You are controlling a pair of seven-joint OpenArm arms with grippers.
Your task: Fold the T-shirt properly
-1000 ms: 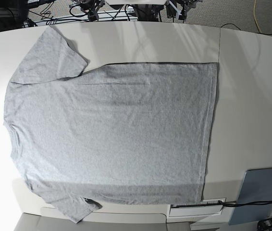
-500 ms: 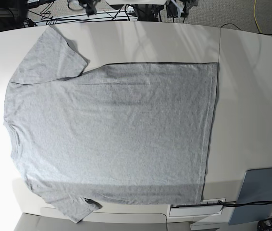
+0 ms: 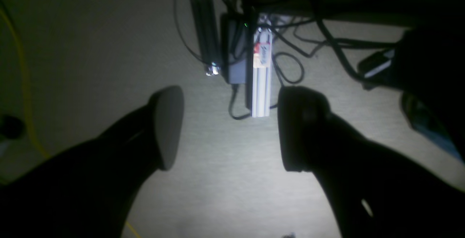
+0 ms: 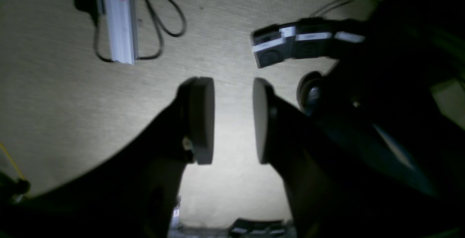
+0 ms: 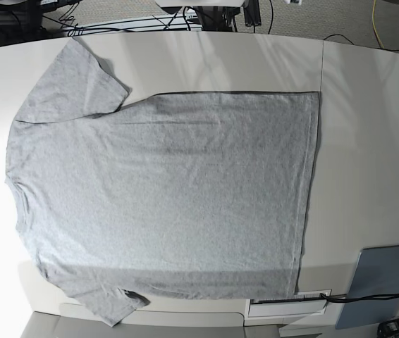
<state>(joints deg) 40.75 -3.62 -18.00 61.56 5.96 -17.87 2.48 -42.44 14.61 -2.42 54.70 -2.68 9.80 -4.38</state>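
Observation:
The heather-grey T-shirt (image 5: 164,190) lies flat and spread out on the white table (image 5: 369,127), plain side up, collar at the left, hem at the right. One sleeve points to the far left, the other hangs over the near edge. Neither gripper shows in the base view. In the left wrist view my left gripper (image 3: 229,129) is open and empty over the floor. In the right wrist view my right gripper (image 4: 232,120) is open with a narrower gap, empty, also over the floor. The shirt is out of both wrist views.
A grey-blue flat panel (image 5: 383,278) lies at the table's near right corner. A white label strip (image 5: 287,303) sits by the near edge. Cables and an aluminium rail (image 3: 261,74) lie on the floor behind the table.
The gripper parts seen at the top edge of the base view have pulled back out of view. The T-shirt has not moved.

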